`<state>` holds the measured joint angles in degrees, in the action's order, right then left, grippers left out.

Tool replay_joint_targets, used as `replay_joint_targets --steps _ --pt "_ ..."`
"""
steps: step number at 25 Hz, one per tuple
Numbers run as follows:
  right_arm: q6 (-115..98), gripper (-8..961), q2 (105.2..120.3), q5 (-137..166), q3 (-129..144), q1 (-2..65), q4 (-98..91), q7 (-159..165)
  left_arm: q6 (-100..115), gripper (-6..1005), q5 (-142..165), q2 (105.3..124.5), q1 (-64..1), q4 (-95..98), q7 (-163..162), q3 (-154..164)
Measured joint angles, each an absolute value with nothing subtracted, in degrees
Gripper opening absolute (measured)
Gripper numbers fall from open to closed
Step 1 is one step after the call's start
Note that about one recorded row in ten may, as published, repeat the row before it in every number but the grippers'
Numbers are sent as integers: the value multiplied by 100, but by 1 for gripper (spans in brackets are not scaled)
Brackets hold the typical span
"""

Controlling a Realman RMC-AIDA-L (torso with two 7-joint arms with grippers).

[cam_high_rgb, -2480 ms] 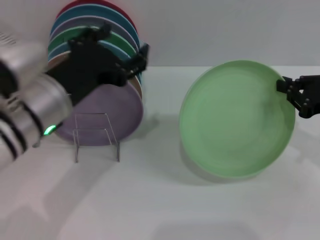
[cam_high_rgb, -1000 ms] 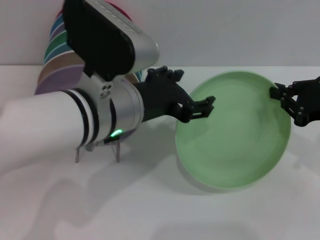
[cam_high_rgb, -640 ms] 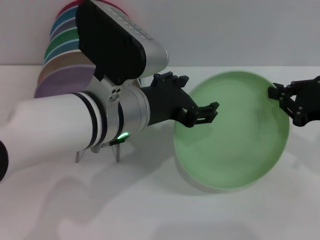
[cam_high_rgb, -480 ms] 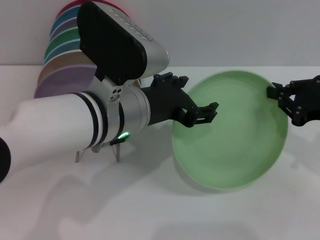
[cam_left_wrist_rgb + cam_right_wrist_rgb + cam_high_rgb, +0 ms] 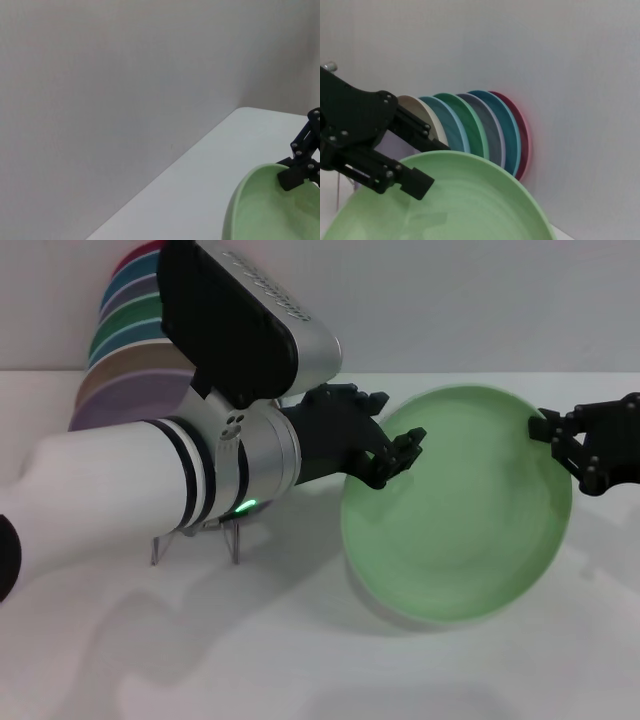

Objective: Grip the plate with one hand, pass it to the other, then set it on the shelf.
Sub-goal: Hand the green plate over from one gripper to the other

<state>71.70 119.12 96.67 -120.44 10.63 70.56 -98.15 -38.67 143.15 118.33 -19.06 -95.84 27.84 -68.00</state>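
**Plate held by the right gripper above the table**

Plate hangs tilted, its hollow face toward the head camera, lower edge just over the white table. Going left to right: a row of coloured plates stands on edge at the far left, partly hidden by the left arm with its green light. Below that arm stands the wire rack. The left gripper reaches the plate's upper left rim, fingers parted around the edge, one finger lying over the inner face. At the right, the right gripper is clamped on the plate's upper right rim.
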Motion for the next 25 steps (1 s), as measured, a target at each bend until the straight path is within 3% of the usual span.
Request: replay_joint_targets --steps 11,16,23,25 --pt "7414 109 11908 9401 -12120 1045 6958 -9808 -3462 324 14502 11847 -1918 -9509 2969 -6662" --pt "7804 117 11900 8990 -12267 998 6794 -9896 -3311 131 14536 11844 -1922 -9467 2979 -6624" --pt "8119 129 11916 8747 -12482 993 6486 -10023 -3074 58 14527 11838 -1901 -9469 3066 -6532" --pt "8152 195 11920 8731 -12557 993 6384 -10025 -3046 59 14528 11838 -1874 -9509 3117 -6521"
